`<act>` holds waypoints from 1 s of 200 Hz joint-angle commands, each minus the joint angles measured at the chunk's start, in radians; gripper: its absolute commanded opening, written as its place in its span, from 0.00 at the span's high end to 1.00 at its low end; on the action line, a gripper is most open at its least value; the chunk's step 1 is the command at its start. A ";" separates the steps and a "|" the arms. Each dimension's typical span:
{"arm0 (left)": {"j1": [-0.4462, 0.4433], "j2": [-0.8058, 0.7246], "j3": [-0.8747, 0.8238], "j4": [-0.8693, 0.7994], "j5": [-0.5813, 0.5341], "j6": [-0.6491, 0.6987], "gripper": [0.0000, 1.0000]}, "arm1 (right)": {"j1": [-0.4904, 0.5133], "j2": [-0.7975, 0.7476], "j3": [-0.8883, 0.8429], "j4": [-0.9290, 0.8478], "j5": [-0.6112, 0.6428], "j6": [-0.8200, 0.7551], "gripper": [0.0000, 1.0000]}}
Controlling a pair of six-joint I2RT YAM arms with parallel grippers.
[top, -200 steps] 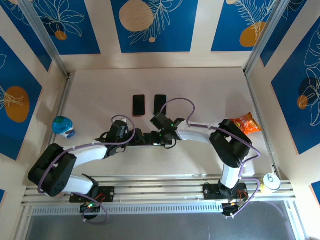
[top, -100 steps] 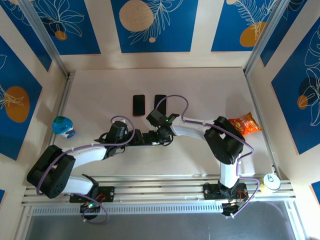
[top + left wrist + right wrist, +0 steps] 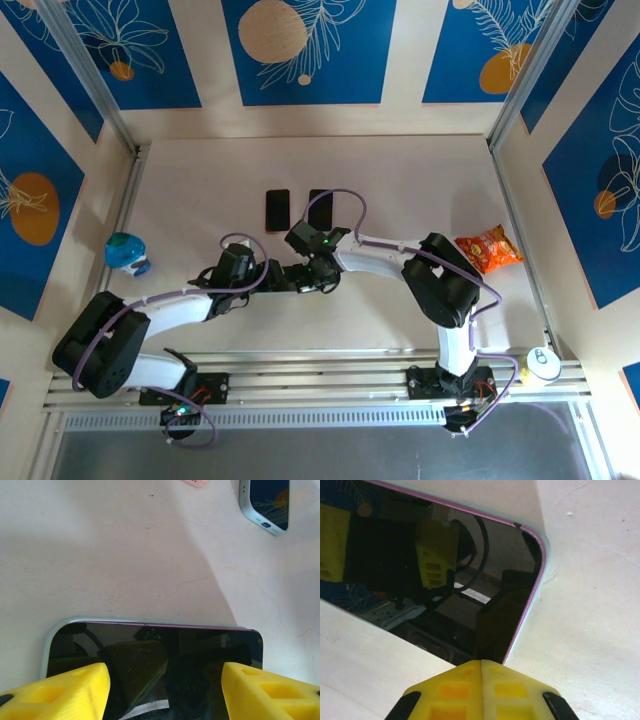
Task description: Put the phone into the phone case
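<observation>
Here the left gripper (image 3: 162,690) straddles the phone (image 3: 150,655) half-open; the shut, empty right gripper (image 3: 481,692) presses its corner, risking skewing it in the phone case (image 3: 47,645).

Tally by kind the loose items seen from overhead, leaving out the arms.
Dark phone-shaped slabs, phone or case: 3
Orange snack bag: 1
Blue-and-white object: 1
Round white container by the front rail: 1
Total: 6
</observation>
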 commanded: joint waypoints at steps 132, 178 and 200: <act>0.013 0.099 -0.024 -0.102 -0.028 -0.058 0.37 | 0.084 0.313 -0.115 -0.045 -0.180 -0.066 1.00; 0.038 0.111 0.021 -0.135 -0.029 -0.046 0.37 | 0.077 0.307 -0.088 -0.094 -0.215 -0.087 1.00; 0.050 0.118 0.080 -0.211 -0.020 -0.041 0.37 | 0.079 0.272 -0.067 -0.158 -0.227 -0.083 1.00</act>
